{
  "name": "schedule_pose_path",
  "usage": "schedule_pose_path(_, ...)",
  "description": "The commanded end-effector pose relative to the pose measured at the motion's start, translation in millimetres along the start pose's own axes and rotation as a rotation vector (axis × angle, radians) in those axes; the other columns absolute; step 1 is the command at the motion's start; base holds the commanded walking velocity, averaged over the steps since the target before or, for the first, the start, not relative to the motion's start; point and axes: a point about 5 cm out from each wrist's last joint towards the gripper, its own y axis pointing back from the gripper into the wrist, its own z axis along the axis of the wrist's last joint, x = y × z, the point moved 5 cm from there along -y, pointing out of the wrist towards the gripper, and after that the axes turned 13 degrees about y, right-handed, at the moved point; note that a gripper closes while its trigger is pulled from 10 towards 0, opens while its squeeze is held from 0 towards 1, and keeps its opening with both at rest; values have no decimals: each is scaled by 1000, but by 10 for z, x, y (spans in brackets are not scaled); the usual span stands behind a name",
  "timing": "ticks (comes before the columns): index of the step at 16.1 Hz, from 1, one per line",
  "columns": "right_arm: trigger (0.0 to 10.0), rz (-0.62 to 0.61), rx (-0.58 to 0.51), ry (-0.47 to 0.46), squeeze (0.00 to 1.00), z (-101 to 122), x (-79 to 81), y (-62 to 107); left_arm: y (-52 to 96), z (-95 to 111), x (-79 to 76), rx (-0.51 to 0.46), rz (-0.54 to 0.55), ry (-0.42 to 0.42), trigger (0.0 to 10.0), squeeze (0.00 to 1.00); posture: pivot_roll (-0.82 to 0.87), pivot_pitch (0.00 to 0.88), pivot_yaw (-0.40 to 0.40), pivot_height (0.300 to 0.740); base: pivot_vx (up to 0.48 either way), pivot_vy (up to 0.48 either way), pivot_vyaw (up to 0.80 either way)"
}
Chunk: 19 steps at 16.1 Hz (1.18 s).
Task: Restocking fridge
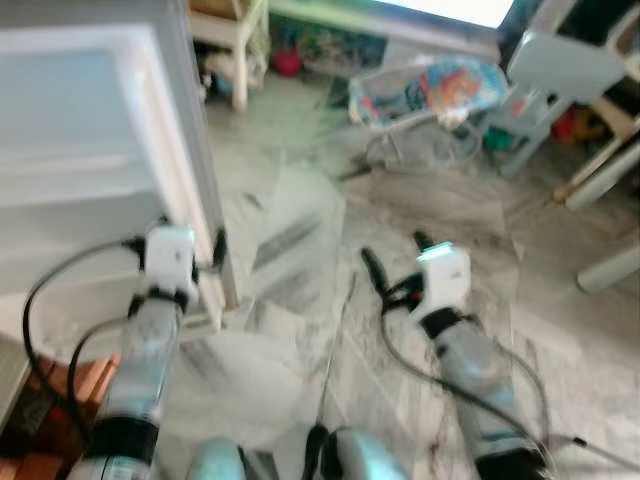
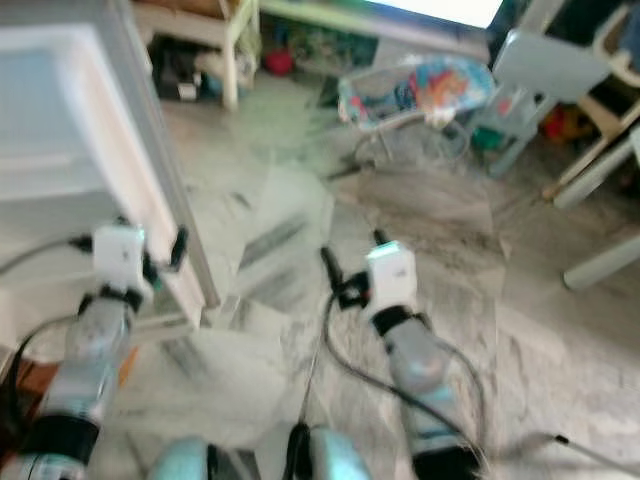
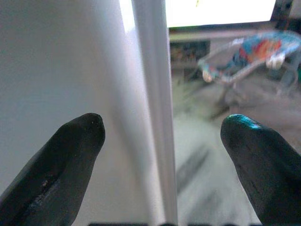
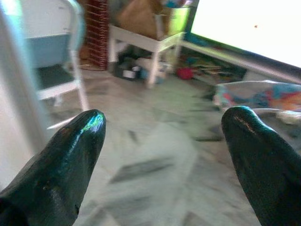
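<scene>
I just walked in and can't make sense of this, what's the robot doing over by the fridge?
The robot stands on a marble floor facing a white fridge. Its left gripper is open, with one finger on each side of the fridge's white edge, though no grip shows yet. Its right gripper is open too, held out over the floor with nothing in it. A baby bouncer sits further back. The head views are blurred.

We see two silver, smooth forearms, each banded in black near the elbow and topped by a white boxy wrist block; the right block carries a pale green-lit edge. Black cables loop loosely from both wrists back along the arms. Each pincer, the left pincer and the right pincer, has two long, glossy black fingers with rounded tips.
</scene>
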Motion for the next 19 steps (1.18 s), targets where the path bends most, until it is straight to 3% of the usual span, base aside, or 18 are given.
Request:
schedule_pose_path(1, 10000, -12, 6, 18, 0, -25, -65, 36, 89, -39, -23, 26, -10, 5, 10000, 0, 83, 163, -104, 740, 0, 0, 0)
schedule_pose_path(6, 10000, -27, 24, 18, 0, -63, -95, 30, 281, -42, -4, 41, 11, 11, 10000, 0, 89, 158, -104, 740, 0, 0, 0)
schedule_pose_path(13, 10000, -37, 27, 32, 0, -72, -113, -6, 201, 14, -106, 39, -30, 18, 10000, 0, 88, 138, -100, 740, 0, 0, -686)
schedule_pose_path(19, 10000, -43, 30, 31, 0, -82, -114, -16, 188, 2, -178, 48, -70, 17, 10000, 0, 89, 139, -100, 740, 269, -234, -800)
